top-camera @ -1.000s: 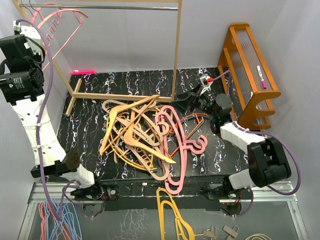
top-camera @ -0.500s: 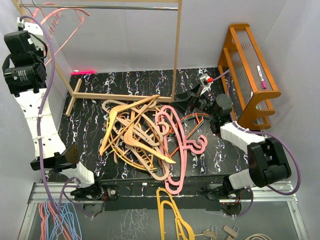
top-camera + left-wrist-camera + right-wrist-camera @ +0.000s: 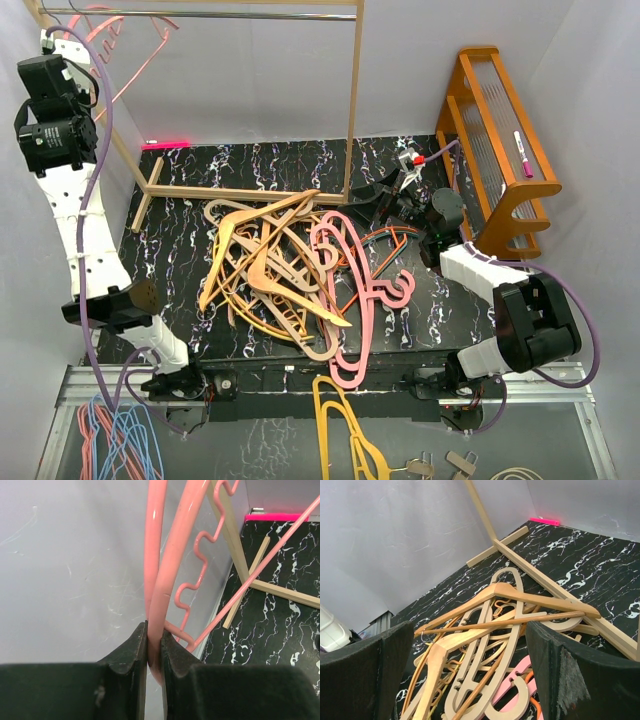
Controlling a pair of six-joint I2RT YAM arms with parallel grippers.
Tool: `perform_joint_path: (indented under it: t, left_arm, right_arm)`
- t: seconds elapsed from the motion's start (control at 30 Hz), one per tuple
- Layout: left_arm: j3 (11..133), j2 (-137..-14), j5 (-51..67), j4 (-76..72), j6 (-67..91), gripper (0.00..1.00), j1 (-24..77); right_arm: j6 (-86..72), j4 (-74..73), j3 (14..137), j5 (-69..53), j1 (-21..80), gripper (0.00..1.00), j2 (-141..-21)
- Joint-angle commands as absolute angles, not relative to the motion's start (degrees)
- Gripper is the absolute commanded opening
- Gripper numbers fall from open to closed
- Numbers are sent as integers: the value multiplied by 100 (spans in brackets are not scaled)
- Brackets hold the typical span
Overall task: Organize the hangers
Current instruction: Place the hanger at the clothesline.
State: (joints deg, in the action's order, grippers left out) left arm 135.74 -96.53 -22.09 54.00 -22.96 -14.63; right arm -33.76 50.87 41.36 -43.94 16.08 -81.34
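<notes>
Hanging the thin pink wavy-edged hanger (image 3: 128, 42) on the silver rail (image 3: 210, 14) of the pale wooden garment frame (image 3: 352, 110) looks like the step in hand. The left claw (image 3: 154, 631) is raised high at the frame's far left corner, its 2 jaws pinched narrow on the hanger's pink rod, which runs up and out of the wrist view. From above, the hanger's top lies right at the rail's left end, but whether the hook is over the rail cannot be told. To do this well, the hook should probably be carried a little above the rail and lowered until the rail bears the weight. Only then should the jaws part, since a release made early would likely drop the hanger against the wall. Keeping the hanger's plane square to the rail should stop the wavy edge catching the slanted wooden brace beside it. The right claw (image 3: 396, 190) hovers wide apart and holds nothing, well above the right side of the tangled heap of tan, orange and pink hangers (image 3: 275, 270) on the black marbled mat (image 3: 190, 190) covering the desk. It could usefully wait there, clear of the frame's post, and then lift out just 1 hanger lying on top.
</notes>
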Motion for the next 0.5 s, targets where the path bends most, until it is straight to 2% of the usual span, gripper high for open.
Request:
perform_joint_path:
  t: [0.0, 0.2, 0.23, 0.3, 0.33, 0.4, 0.47]
  left_arm:
    - [13771, -9820, -2316, 5130, -2157, 0, -1538]
    - [13744, -10049, -2339, 5158, -1964, 0, -1884]
    - [13795, -10080, -2248, 5214, -1893, 9, -1964]
    - [14023, -10077, -1975, 5406, -1769, 79, -2004]
    - [14148, -9991, -1745, 5477, -1719, 95, -2004]
    - [14192, -9495, -1139, 5391, -1633, 97, -2005]
    - [13719, -8670, -281, 4973, -1835, 97, -2004]
  right_arm:
    - [-3379, 5364, 4230, -4480, 1625, 98, -8141]
    - [-3357, 5303, 4236, -4515, 1628, 99, -8125]
    - [-3357, 5288, 4236, -4524, 1633, 99, -8119]
    - [-3345, 5219, 4236, -4499, 1632, 99, -8105]
    - [-3309, 5136, 4244, -4469, 1632, 99, -8089]
    - [-3169, 4889, 4266, -4342, 1629, 99, -8038]
    - [-2899, 4443, 4308, -4148, 1650, 99, -7972]
